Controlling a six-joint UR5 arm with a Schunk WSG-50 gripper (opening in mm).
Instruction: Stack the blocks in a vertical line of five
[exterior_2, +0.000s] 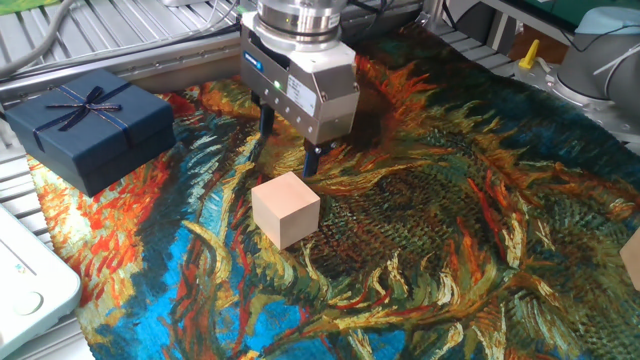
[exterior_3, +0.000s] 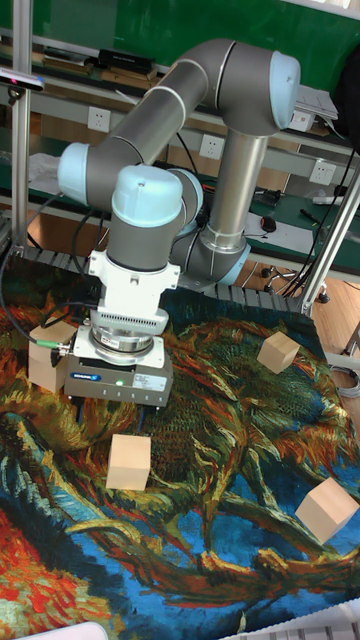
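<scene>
One pale wooden block (exterior_2: 286, 208) rests alone on the painted cloth, also seen in the tall fixed view (exterior_3: 129, 461). My gripper (exterior_2: 290, 146) hovers just above and behind it, open, with nothing between its fingers (exterior_3: 118, 410). Another block (exterior_3: 279, 352) lies tilted at the back right. A third block (exterior_3: 327, 508) sits at the front right, cut off by the frame edge in the fixed view (exterior_2: 632, 256). A taller pale block shape (exterior_3: 50, 356) stands at the left, partly hidden behind the gripper; how many blocks it holds I cannot tell.
A dark blue gift box (exterior_2: 90, 122) with a ribbon sits at the cloth's left edge. A white device (exterior_2: 28, 285) lies at the front left. Metal rails (exterior_2: 150, 40) border the back. The arm's grey links (exterior_3: 190, 110) rise behind the gripper.
</scene>
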